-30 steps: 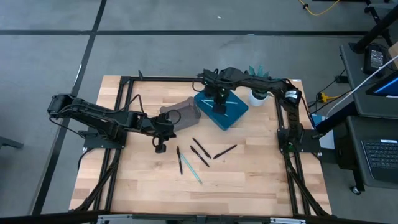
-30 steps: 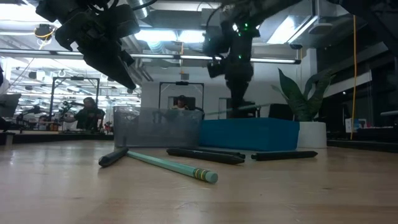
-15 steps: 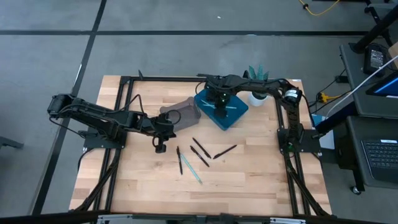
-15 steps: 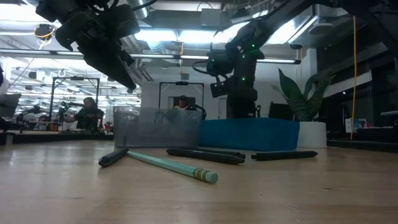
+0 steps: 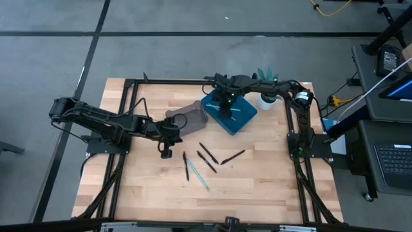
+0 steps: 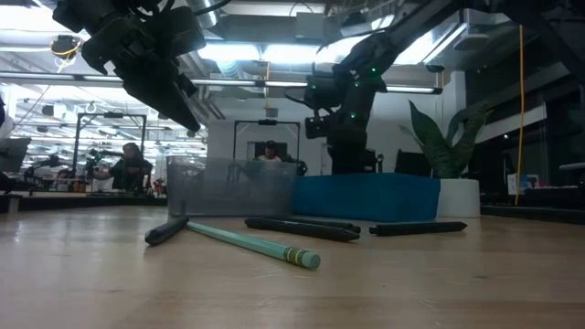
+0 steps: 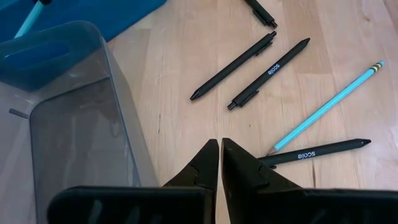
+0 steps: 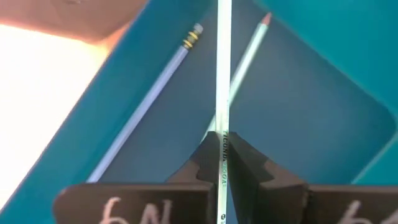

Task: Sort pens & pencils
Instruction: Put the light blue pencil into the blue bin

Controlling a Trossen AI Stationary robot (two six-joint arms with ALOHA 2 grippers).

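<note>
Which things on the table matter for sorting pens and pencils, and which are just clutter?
Job: black pens, light blue pencil on the table, held pencil in the right gripper, two pencils in the blue bin, clear grey bin.
Lying about: potted plant.

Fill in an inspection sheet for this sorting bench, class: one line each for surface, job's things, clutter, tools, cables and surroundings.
Surface: wooden table, bare in front.
Job's things: four black pens and one light blue pencil lying loose; two pencils in the blue tray; grey bin beside it.
Clutter: potted plant.
Tools: left tool shut, empty, near the bin; right tool shut on a pencil over the tray.
Cables: a yellow one loose on the floor, more by the laptop.
Surroundings: seated people behind.
</note>
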